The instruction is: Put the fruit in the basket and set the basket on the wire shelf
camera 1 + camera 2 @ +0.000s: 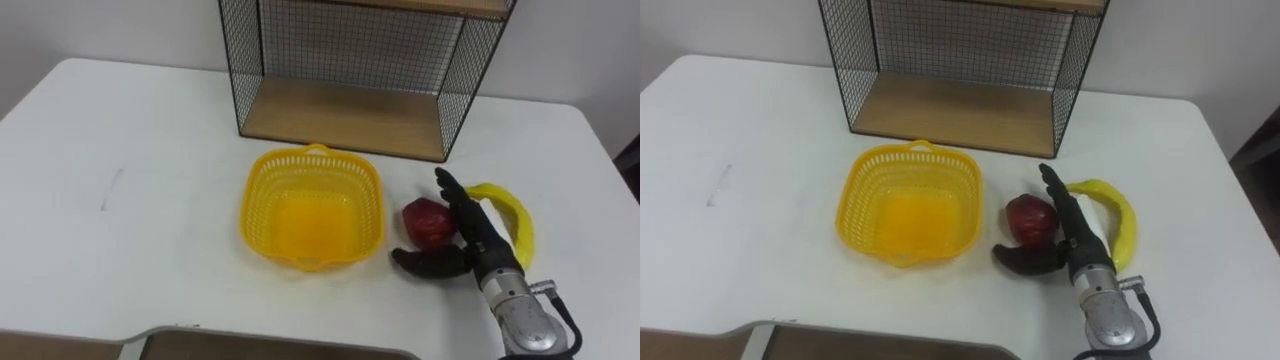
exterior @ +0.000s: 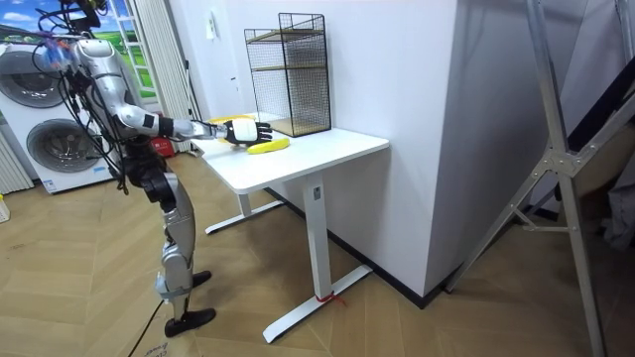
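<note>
The desk [image 1: 120, 150] is a smooth white slab with rounded corners. Its whole left half lies open, and a faint grey scuff marks it there. At the far edge stands the wire shelf [image 1: 340, 120], a black mesh box of thin square grid. Its boards are pale wood, and the lower bay opens toward the robot. A narrow strip of bare desk separates the shelf from the basket [image 1: 252, 190].

The basket is bright yellow plastic, a rounded square with slatted lattice walls. It has a smooth solid floor and a small handle bump on its far and near rims. Both fruits lie on the desk to the right of it, outside its rim.

The banana [image 1: 515, 215] is yellow and glossy. It is bowed toward the desk's right edge, and its long axis runs roughly from far to near. A band of free surface lies between it and that edge.

The right robot hand [image 1: 470, 240] is black-fingered on a metal wrist and reaches in from the lower right. It is spread open, the fingers straight and pointing away along the apple's right side, crossing the banana's far end. The thumb is splayed leftward on the apple's near side.

The apple [image 1: 428, 222] is dark red, round and shiny. It sits in that crook, just beside the basket's right wall.

In the room view the robot stands at the desk's end on the room view's left, with this arm stretched out over the top.
</note>
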Robot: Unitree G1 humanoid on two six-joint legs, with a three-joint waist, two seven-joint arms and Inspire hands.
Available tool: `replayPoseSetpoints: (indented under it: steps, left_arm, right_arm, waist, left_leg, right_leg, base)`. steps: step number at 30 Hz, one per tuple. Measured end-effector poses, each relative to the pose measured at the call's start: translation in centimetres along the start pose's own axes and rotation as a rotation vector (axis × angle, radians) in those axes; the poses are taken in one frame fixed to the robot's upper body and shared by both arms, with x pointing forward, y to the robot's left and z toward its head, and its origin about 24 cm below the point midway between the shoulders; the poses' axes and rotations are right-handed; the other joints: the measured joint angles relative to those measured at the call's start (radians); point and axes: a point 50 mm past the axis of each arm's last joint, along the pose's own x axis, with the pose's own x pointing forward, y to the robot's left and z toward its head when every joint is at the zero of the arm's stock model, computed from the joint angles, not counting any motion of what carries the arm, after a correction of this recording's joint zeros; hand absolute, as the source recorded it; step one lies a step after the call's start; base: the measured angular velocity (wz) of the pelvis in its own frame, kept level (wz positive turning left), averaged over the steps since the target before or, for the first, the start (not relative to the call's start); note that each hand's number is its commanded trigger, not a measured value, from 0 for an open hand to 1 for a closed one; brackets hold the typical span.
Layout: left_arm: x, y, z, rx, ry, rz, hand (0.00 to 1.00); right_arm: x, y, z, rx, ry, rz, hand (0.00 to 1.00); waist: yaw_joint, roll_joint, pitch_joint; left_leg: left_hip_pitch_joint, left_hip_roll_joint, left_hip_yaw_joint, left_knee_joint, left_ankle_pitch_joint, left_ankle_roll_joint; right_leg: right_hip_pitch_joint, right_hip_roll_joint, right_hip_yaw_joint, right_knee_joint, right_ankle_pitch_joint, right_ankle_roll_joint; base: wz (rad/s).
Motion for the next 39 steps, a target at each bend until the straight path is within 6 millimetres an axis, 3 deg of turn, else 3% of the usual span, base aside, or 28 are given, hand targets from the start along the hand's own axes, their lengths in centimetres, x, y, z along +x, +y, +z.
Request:
replayPoseSetpoints:
  steps: [7,16,30,33,37,39]
  left_arm:
    - [-0.1,0.1,-0.3,-0.002,0.016,0.004,0.00]
    - [0.0,0.3,0.2,-0.004,0.001,0.012,0.00]
    - [0.0,-0.1,0.7,-0.011,-0.026,0.003,0.00]
    - [0.0,-0.2,0.5,-0.012,-0.023,-0.001,0.00]
    - [-0.2,-0.5,-0.3,-0.012,-0.002,-0.008,0.00]
    - [-0.2,-0.5,-0.3,-0.013,-0.005,-0.008,0.00]
  right_arm:
    - [0.1,-1.5,-0.3,-0.022,0.019,-0.081,1.00]
    - [0.4,-1.8,-0.4,-0.016,0.030,-0.110,1.00]
    - [0.3,-1.8,0.0,0.216,0.028,-0.179,1.00]
    - [0.3,-2.2,1.3,0.256,-0.026,-0.191,1.00]
    - [-0.1,-3.1,4.0,0.300,-0.153,-0.230,1.00]
    - [-0.2,-3.6,5.2,0.325,-0.208,-0.241,1.00]
  waist:
    - [0.000,-0.006,-0.0022]
    - [-0.001,-0.010,-0.0044]
    - [-0.007,0.005,0.0048]
    - [-0.007,0.017,0.0064]
    - [-0.015,0.034,-0.0023]
    - [-0.024,0.032,-0.0009]
  left_leg:
    - [-0.003,-0.001,0.000,0.007,0.000,0.000]
    - [0.010,0.001,0.000,0.002,-0.002,-0.004]
    - [-0.009,0.004,0.007,0.004,-0.009,-0.002]
    - [-0.010,0.005,0.019,0.001,-0.008,-0.001]
    - [0.000,0.005,0.026,-0.004,-0.008,-0.001]
    - [0.004,0.005,0.024,-0.004,-0.008,-0.001]
  right_leg:
    - [0.002,0.002,0.003,-0.010,0.000,-0.001]
    - [0.016,0.006,0.004,-0.018,0.004,-0.002]
    - [-0.009,0.005,0.009,-0.003,0.004,-0.002]
    - [-0.020,0.005,0.023,-0.001,0.004,-0.002]
    - [-0.011,0.004,0.029,-0.001,0.004,-0.001]
    - [-0.005,0.004,0.027,-0.002,0.004,-0.001]
  base:
    - [0.02]
    - [0.00]
    - [-0.01]
    - [-0.11]
    - [-0.05]
    - [0.00]
